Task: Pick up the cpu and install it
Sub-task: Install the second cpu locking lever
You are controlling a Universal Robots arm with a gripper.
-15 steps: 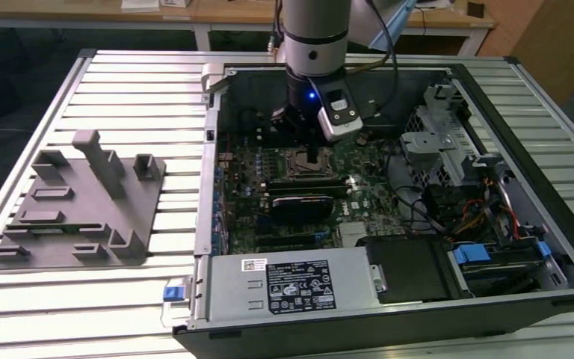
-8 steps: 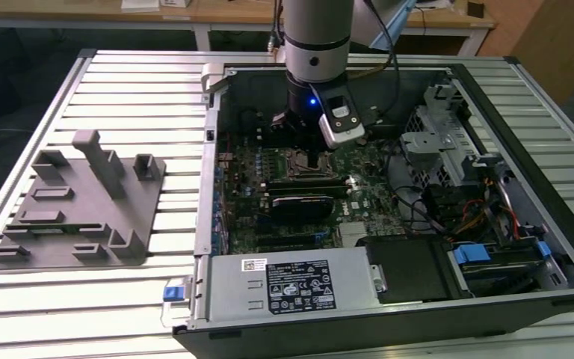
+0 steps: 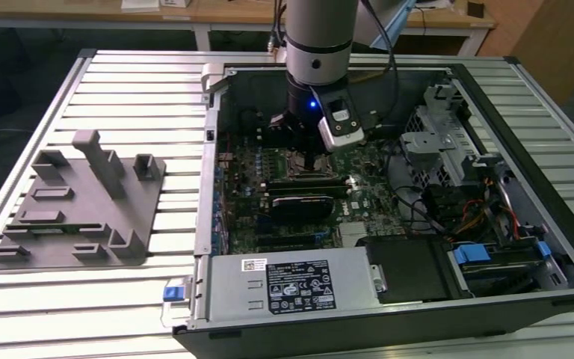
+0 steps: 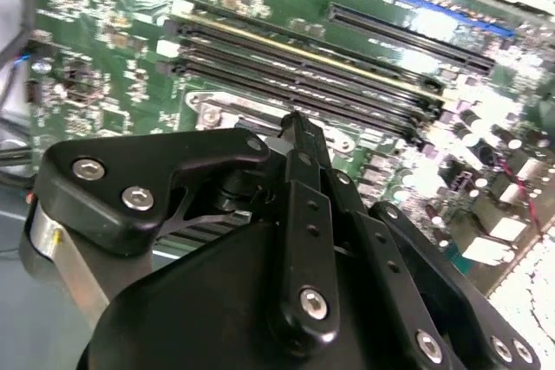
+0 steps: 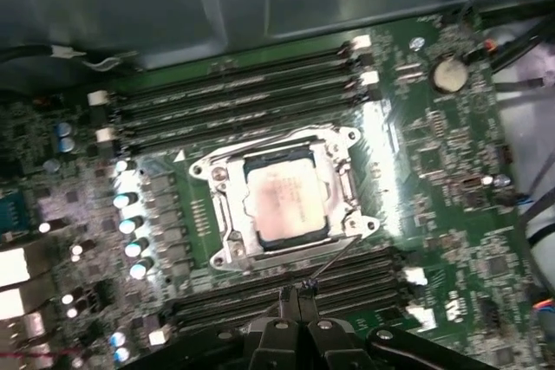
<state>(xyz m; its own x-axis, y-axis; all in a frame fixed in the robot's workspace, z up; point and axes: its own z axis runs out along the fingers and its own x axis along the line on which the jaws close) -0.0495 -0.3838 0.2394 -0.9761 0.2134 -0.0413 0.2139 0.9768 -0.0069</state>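
In the first wrist view the cpu (image 5: 286,203), a flat square chip with a pale shiny top, lies flat inside the silver-framed socket (image 5: 227,247) on the green motherboard (image 5: 451,214). My gripper (image 5: 299,294) is a short way off to one side of the socket, over the memory slots, its black fingers pressed together with nothing between them. The same shut fingertips (image 4: 297,132) hover above the board in the second wrist view. In the exterior view the gripper (image 3: 309,158) reaches down into the open computer case (image 3: 526,127).
A thin wire lever (image 5: 336,257) slants from the socket toward my gripper. Memory slots (image 5: 234,101) flank the socket. Outside the case, a grey plastic tray with upright posts (image 3: 78,213) lies on the slatted table at the exterior view's left. Cables and drive bays (image 3: 466,202) crowd the case's right.
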